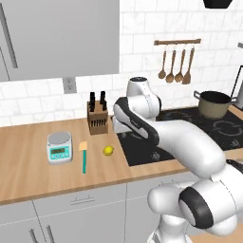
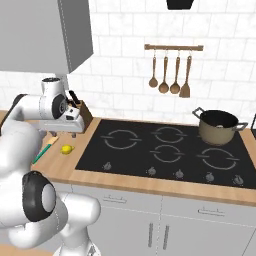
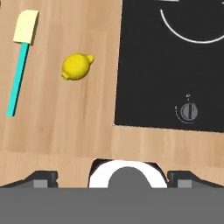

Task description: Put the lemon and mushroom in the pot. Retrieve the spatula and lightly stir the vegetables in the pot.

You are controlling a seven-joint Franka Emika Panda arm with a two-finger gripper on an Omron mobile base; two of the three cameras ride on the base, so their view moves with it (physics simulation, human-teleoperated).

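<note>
Yellow and smooth, the lemon (image 3: 77,66) lies on the wooden counter (image 1: 28,171) just beside the glossy black cooktop (image 2: 165,150), an oval with a small nub at one end. On its far side from the cooktop I see the spatula (image 3: 20,61), a slim teal handle ending in a flat pale blade, lying flat on the wood and clear of the lemon. My gripper (image 3: 112,177) hangs above the counter near the cooktop's edge with its dark fingertips spread wide apart, holding nothing. Across the cooktop, at its far right corner, stands the round tan pot (image 2: 218,127) with a dark rim and two small handles.
</note>
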